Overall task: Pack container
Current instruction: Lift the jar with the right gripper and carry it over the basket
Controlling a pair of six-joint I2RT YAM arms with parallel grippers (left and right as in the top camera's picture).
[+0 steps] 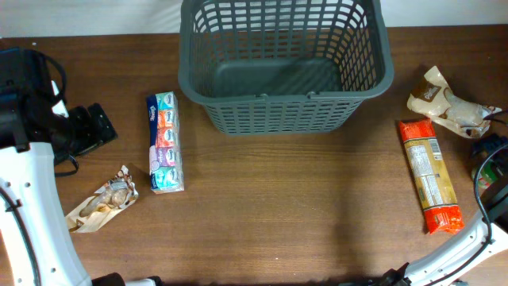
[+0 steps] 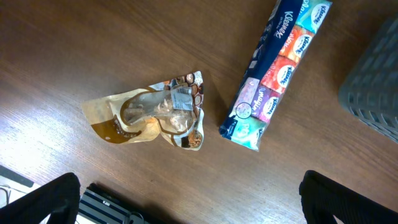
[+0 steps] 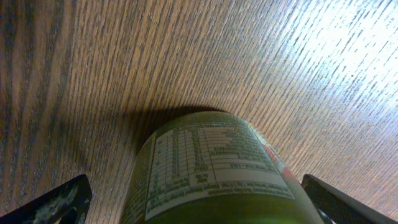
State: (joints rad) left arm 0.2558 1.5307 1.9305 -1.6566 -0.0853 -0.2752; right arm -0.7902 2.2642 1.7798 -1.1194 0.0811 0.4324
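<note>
Tissue pack (image 2: 273, 68) near the container (image 2: 373, 87) reads Kleenex.

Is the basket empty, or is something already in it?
Empty: overhead, the basket shows a bare floor; the tissue pack and pasta packet lie outside on the table.

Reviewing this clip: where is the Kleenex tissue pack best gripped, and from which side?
Probably across its narrow width near the middle of the tissue pack, coming straight down from above. It lies flat on the table, long and slim, with bare wood along both long sides; the snack pouch lies apart.
</note>
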